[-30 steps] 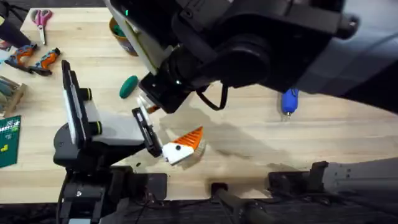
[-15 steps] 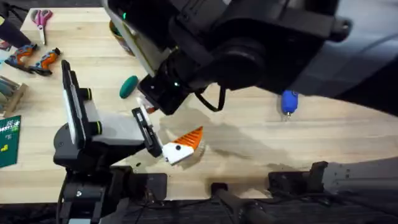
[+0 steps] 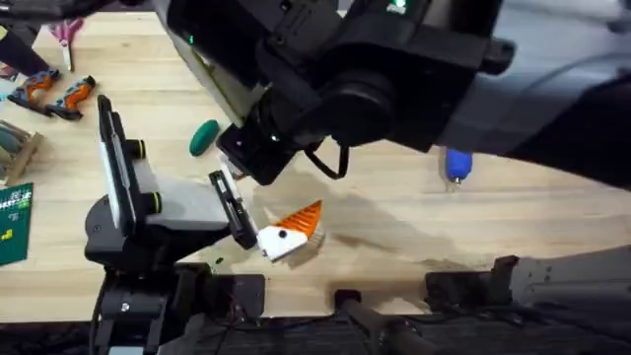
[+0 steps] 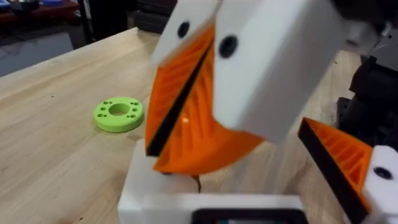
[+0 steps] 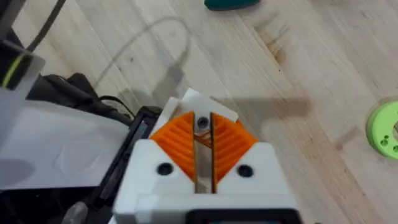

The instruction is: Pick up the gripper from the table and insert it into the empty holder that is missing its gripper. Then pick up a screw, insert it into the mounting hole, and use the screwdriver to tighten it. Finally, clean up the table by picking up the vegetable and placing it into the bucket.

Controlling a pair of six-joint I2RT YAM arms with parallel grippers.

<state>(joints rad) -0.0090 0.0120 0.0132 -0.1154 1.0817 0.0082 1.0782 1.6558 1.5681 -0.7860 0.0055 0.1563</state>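
Holder (image 4: 273, 56), with the orange gripper (image 4: 186, 118) seated in it, sits at the left arm's end. Our right gripper (image 5: 202, 127) hovers just above, pads nearly closed on what we judge is that gripper piece (image 5: 201, 122).

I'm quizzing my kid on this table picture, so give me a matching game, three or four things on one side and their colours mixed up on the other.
Things:
1. screwdriver
2. vegetable
3. disc
4. scissors

Colours:
A. lime green
B. pink handles
C. blue
D. dark green

Pairs: 1-C, 2-D, 3-A, 4-B
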